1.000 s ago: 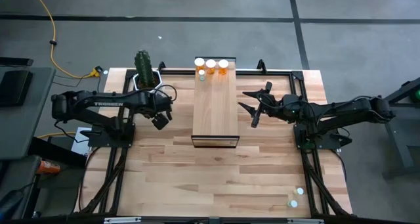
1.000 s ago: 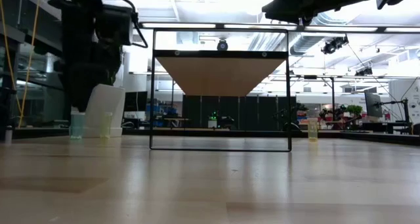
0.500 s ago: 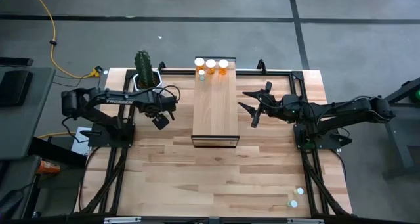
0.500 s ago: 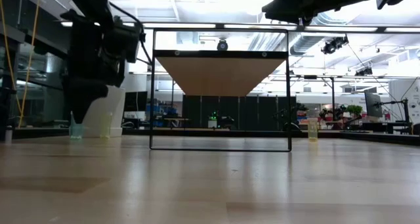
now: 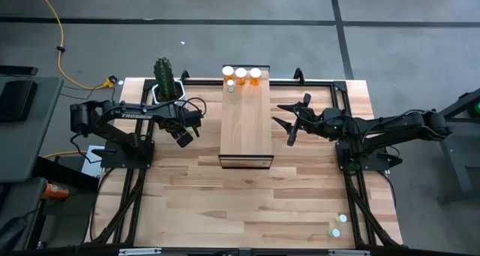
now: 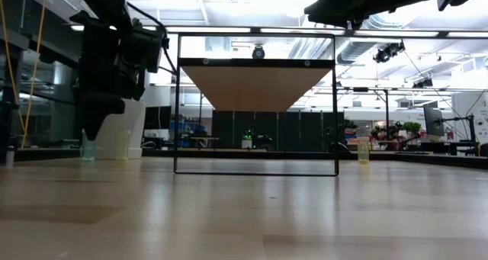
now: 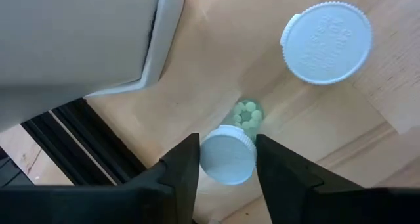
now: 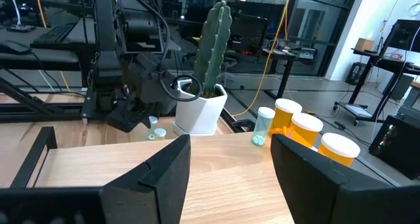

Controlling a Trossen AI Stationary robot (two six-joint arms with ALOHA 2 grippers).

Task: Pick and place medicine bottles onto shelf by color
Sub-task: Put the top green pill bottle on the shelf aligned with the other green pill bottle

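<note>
Three orange bottles (image 5: 241, 74) and one small green bottle (image 5: 231, 88) stand on the far end of the shelf (image 5: 246, 124). Two more small bottles stand on the table beside the cactus pot (image 5: 166, 91). My left gripper (image 7: 227, 175) points down over one of them, a green-pill bottle with a white cap (image 7: 228, 156). Its fingers have closed in, one on each side of the cap. The other bottle (image 7: 326, 43) stands close by. My right gripper (image 5: 289, 125) hovers open and empty just right of the shelf. My left gripper's fingers (image 7: 180, 175) come from above, pointing down, and flank the white cap (image 7: 228, 156) of the small bottle, which stands upright on the table. I cannot tell whether they touch it.
The white pot (image 7: 98, 40) and the dark table frame (image 7: 79, 142) lie close to my left gripper. Two more small bottles (image 5: 339, 226) stand near the table's front right corner. Bare wood lies in front of the shelf.
My left gripper has come down a little over the two bottles by the cactus pot, and its arm has shifted slightly toward the shelf. It has held still for the last half second.
</note>
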